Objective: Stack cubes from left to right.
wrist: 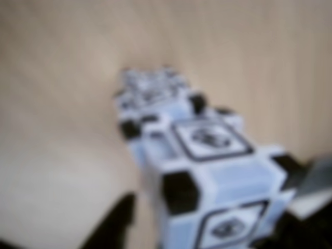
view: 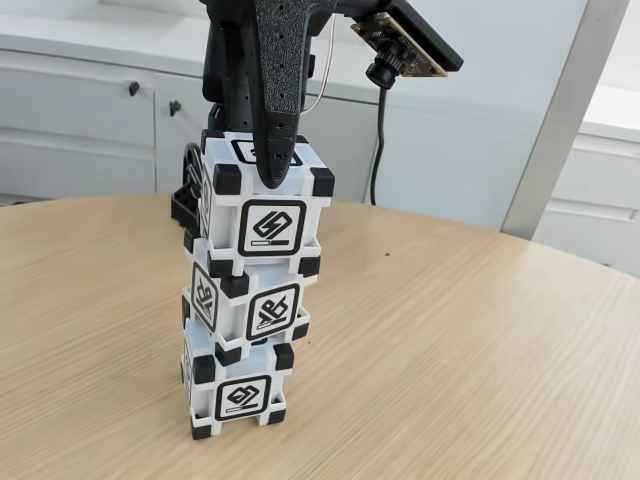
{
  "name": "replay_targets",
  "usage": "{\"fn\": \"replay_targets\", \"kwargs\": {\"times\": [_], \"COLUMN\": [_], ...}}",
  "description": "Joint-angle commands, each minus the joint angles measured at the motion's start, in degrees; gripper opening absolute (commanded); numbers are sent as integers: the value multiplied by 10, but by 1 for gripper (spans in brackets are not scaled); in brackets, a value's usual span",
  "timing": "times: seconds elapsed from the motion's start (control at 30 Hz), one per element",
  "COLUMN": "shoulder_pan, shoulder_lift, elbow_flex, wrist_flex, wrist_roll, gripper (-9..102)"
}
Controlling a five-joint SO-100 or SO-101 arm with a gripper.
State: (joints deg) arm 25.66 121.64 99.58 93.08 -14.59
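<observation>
On surface (view: 480,340), at 9 o'clock of fixed view: three cubes stacked, bottom cube (view: 236,393), middle cube (view: 250,305), top cube (view: 265,215). Gripper (view: 272,168) straddles top cube; clamped or released, cannot tell. Cubes likely light, rigid, smooth; hold opposite flat faces. Tower slightly staggered, could topple.

wood table (view: 480,350) | white cabinets (view: 80,130) | pale wall (view: 480,120)

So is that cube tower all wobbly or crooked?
A bit crooked. The three cubes are stacked, but the middle cube sits twisted and shifted against the bottom cube and the top cube, where the gripper rests.
</observation>
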Motion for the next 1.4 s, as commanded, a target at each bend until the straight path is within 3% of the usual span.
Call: {"fn": "replay_targets", "kwargs": {"times": [0.0, 0.3, 0.53, 0.73, 0.93, 1.07, 1.17, 1.37], "shoulder_pan": [-1, -1, -1, -1, -1, -3, -11, -117], "shoulder_lift": [7, 7, 8, 8, 8, 6, 2, -5], "elbow_flex": [-13, -27, -148, -212, -217, -218, -218, -207], "wrist_flex": [-3, 4, 9, 47, 44, 38, -4, -115], "wrist_roll": [9, 13, 49, 55, 73, 114, 155, 190], "gripper": [37, 39, 34, 22, 0, 0, 0, 0]}}
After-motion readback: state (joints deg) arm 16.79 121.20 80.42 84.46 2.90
